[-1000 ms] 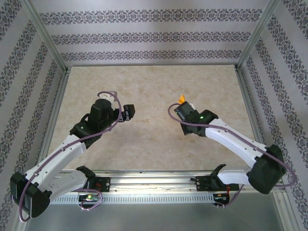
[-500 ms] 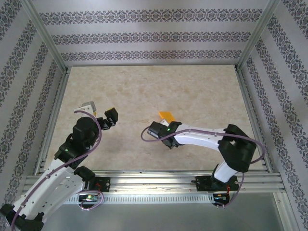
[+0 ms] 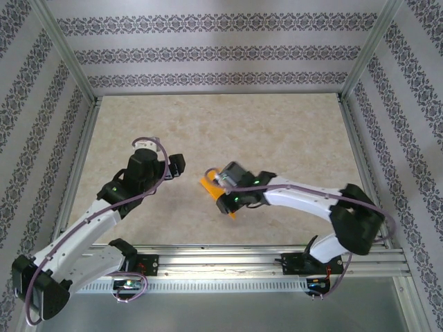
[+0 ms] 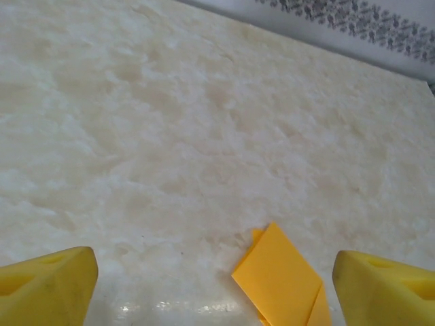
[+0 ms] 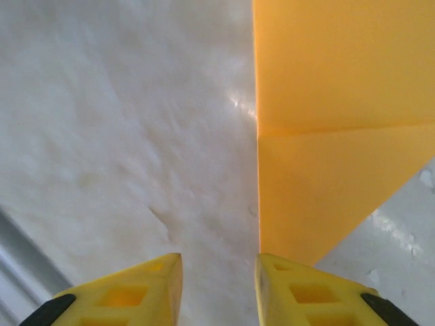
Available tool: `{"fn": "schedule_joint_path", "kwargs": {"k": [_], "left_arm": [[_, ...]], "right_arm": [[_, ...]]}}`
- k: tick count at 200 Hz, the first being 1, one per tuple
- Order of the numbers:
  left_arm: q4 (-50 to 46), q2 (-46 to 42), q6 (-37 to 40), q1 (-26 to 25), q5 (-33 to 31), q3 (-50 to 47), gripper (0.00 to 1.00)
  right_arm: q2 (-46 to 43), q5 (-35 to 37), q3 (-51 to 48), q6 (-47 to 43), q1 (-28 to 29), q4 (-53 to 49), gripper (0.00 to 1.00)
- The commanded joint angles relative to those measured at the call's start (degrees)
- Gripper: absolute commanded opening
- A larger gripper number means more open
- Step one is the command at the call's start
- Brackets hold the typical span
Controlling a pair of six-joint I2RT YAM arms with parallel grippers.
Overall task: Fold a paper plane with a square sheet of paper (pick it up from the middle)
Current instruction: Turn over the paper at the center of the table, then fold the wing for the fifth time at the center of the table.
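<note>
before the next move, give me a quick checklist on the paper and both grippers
1. Folded orange paper resting on the table: ok.
2. Right gripper jaws apart, nothing between them: ok.
3. Left gripper open wide, nothing held: ok.
4. Paper centred between the left fingers: not ok, it lies close to the right-hand one in the wrist view.
5. Gap between the two grippers in the top view: ok.
6. Folds finished into a dart: cannot tell.
</note>
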Motion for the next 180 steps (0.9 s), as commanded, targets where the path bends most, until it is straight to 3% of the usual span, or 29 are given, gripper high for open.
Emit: {"fn": "schedule_joint_path", "kwargs": {"k": [1,12,26,46,63,98,153,180], "left_arm": [[-1.68,2.92,-1.55,0.52,5.87,2.71,0.83],[-2.17,4.91,-2.2,0.47,7.21,3.36,0.79],[-2.27,7.32,-3.86,0.52,9.52,3.52,0.73],[-2.26,10.68,-7.31,0.52,11.08,3.53,0.64],[-1.95,13.11,-9.22,0.51,12.69,3.53,0.59],[-2.01,17.68,-10.89,0.49,16.35,4.56,0.52],[9.36,25.21,-16.49,0.34,29.58,2.96,0.43],[12.15,30.42,-18.8,-0.47,32.6,4.04,0.3]], "right_arm": [[-2.62,-18.94,-8.56,12.7,-7.69,18.75,0.31],[-2.09,-21.94,-10.56,15.9,-10.13,23.75,0.25],[0.91,-24.79,-9.19,16.12,-11.84,22.58,0.15],[5.4,-19.87,-6.57,18.81,-12.37,17.59,0.08],[8.19,-20.9,-6.98,21.11,-12.06,21.83,0.08],[12.76,-21.51,-4.63,21.65,-11.38,20.83,0.08],[14.65,-13.1,-5.3,29.04,-8.5,17.17,0.06],[13.79,-7.86,-6.68,35.7,-6.16,18.76,0.07]]}}
